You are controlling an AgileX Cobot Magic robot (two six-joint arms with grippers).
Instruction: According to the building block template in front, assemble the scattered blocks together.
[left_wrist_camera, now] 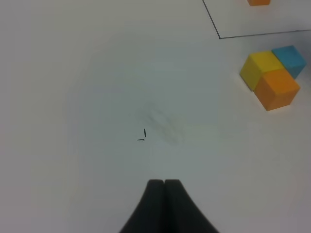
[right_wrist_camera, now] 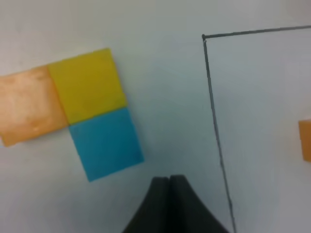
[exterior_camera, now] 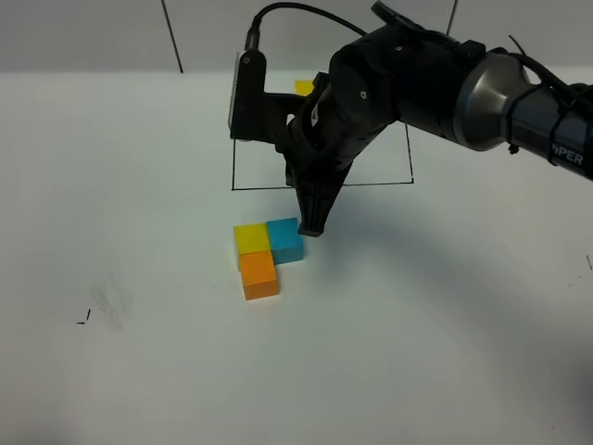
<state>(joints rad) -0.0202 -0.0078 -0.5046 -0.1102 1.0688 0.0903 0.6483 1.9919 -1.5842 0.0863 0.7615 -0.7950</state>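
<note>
**White tabletop, pale wall behind**

You're looking at a plain white table (exterior_camera: 139, 185) that fills nearly the whole overhead view, matte and evenly lit, with soft grey shadow pooling toward its near right side. A faint grey smudge (exterior_camera: 111, 304) sits near the left, and just beside it a tiny black corner mark (exterior_camera: 84, 320). Behind the far edge you see a pale grey wall (exterior_camera: 83, 37), crossed by thin dark lines (exterior_camera: 172, 35) that run down toward the table.
</note>
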